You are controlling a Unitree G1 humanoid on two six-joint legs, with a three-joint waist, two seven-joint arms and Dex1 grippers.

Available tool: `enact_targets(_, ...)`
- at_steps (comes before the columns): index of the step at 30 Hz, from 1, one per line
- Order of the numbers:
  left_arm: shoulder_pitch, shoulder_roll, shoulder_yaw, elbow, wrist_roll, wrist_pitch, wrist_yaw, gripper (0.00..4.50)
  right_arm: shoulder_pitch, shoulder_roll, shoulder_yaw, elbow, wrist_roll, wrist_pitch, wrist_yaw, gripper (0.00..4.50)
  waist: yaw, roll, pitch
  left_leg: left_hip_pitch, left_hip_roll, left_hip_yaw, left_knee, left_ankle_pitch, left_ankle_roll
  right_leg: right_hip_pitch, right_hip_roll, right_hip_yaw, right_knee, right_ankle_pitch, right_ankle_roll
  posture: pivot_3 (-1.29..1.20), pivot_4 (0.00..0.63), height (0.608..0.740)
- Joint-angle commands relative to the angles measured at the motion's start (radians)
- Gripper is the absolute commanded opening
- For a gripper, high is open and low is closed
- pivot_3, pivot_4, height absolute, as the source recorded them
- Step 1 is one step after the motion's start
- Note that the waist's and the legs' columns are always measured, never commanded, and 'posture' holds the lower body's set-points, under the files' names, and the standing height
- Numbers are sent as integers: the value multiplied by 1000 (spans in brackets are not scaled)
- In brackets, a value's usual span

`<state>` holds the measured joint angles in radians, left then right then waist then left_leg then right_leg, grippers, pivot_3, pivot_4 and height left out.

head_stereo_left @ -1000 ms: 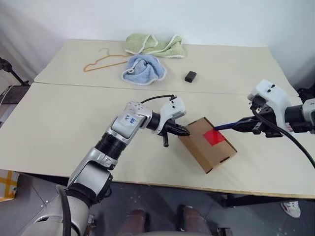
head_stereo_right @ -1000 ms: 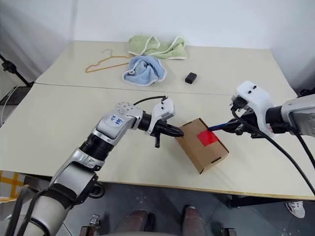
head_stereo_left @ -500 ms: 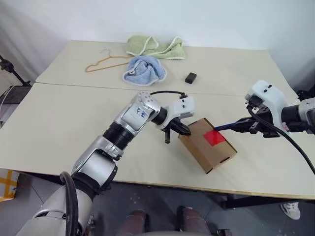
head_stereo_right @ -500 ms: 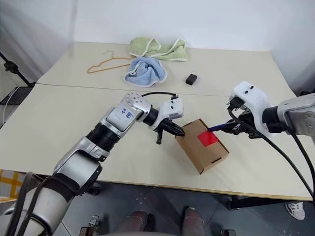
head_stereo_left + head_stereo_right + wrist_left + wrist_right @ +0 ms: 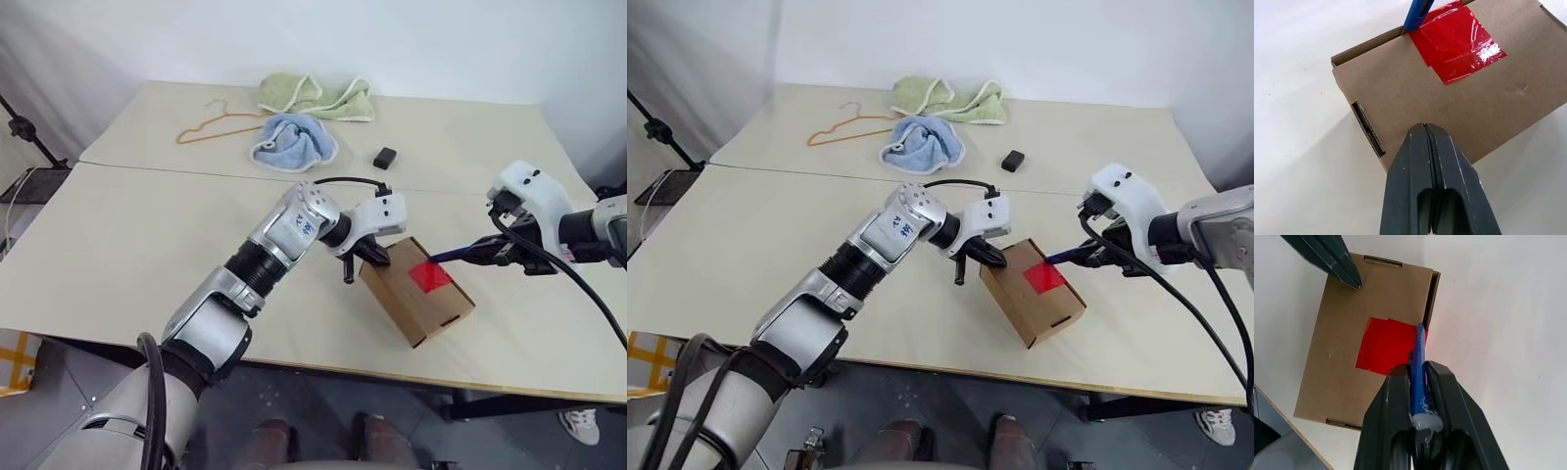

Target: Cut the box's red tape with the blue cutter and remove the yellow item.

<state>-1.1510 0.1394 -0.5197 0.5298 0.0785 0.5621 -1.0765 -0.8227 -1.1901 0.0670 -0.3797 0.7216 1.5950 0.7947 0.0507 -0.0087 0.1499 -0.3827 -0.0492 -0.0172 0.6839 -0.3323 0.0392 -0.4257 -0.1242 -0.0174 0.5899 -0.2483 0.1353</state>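
Box [image 5: 416, 291]: on the counter [image 5: 118, 245], flaps closed.
Red tape [image 5: 1457, 40]: on the box's top, at its flap edge.
Left end effector [image 5: 1425, 128]: fingers together, at the box's corner.
Right end effector [image 5: 1418, 371]: clamped on the blue cutter [image 5: 1418, 369], tip at the tape's edge.

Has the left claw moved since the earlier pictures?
Yes. The left claw, shut, went right, onto the box top's left corner.
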Motion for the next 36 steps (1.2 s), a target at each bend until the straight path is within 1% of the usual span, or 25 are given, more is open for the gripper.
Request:
enact_targets(1,71,-4,-96,58,80,62,17,0,-17,-30,52,9,100,19,24,174,2,0,0,0,0,0,0,0,0,0,0,0,0,0,0,0,150,740)
enact_targets(9,81,-9,-96,57,94,76,40,0,-65,-93,122,73,211,19,-20,174,5,0,0,0,0,-1,0,-2,1,1,-1,-2,-3,0,0,0,150,740)
enact_targets(14,87,-12,-98,54,96,78,49,0,-82,-114,139,97,280,19,-68,174,6,-1,0,0,-1,-1,0,-2,2,2,-2,-3,-4,0,-1,0,150,740)
enact_targets(23,91,-20,-95,56,95,87,67,0,19,-188,81,79,440,19,-168,174,15,-1,-1,0,-1,-1,0,-3,3,4,-4,-4,-6,0,-1,0,150,740)
enact_targets(28,91,-22,-94,57,93,88,67,0,67,-210,36,80,506,19,-224,174,18,-1,-1,0,-1,-1,0,-3,3,4,-4,-5,-6,0,-1,0,150,740)
enact_targets(32,92,-23,-93,57,91,85,66,0,48,-171,12,95,517,19,-278,174,18,-1,-1,0,-1,-1,0,-3,3,4,-4,-5,-6,0,-1,0,150,740)
enact_targets(36,96,-25,-97,53,91,75,59,0,-16,-94,18,133,503,19,-325,174,12,-1,-1,1,-1,-1,0,-3,3,5,-5,-6,-7,0,-1,0,150,740)
